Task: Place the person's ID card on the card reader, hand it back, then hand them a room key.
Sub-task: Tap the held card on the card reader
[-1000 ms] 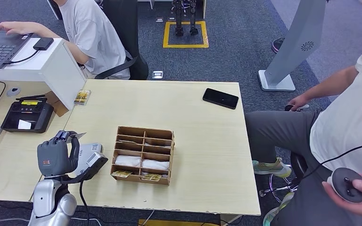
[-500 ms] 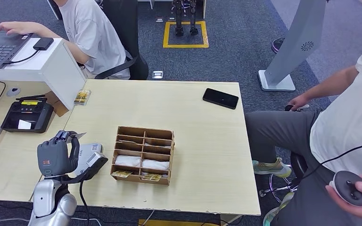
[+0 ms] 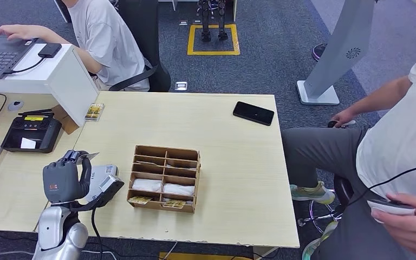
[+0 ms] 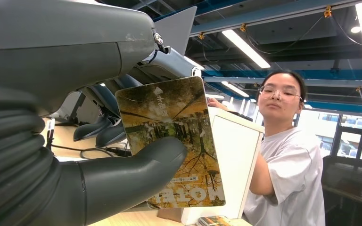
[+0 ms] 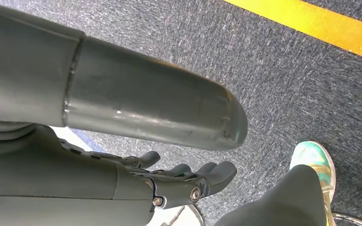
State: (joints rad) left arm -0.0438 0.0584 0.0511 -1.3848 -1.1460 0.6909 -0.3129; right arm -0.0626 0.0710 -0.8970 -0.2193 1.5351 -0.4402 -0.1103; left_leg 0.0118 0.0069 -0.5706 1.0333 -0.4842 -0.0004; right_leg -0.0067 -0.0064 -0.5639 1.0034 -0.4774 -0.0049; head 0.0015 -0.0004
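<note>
Left hand unmoved from a second ago, still pinching room key card between thumb and fingers, raised just above card reader. Right hand hangs empty, fingers apart. Card not yet placed.

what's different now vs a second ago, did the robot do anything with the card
No. The left hand holds the card raised beside the card reader, just as before. The one visible change is the person at the right: their hand has turned the round controller edge-on and closed over it. The box of compartments and the phone stayed put.
</note>
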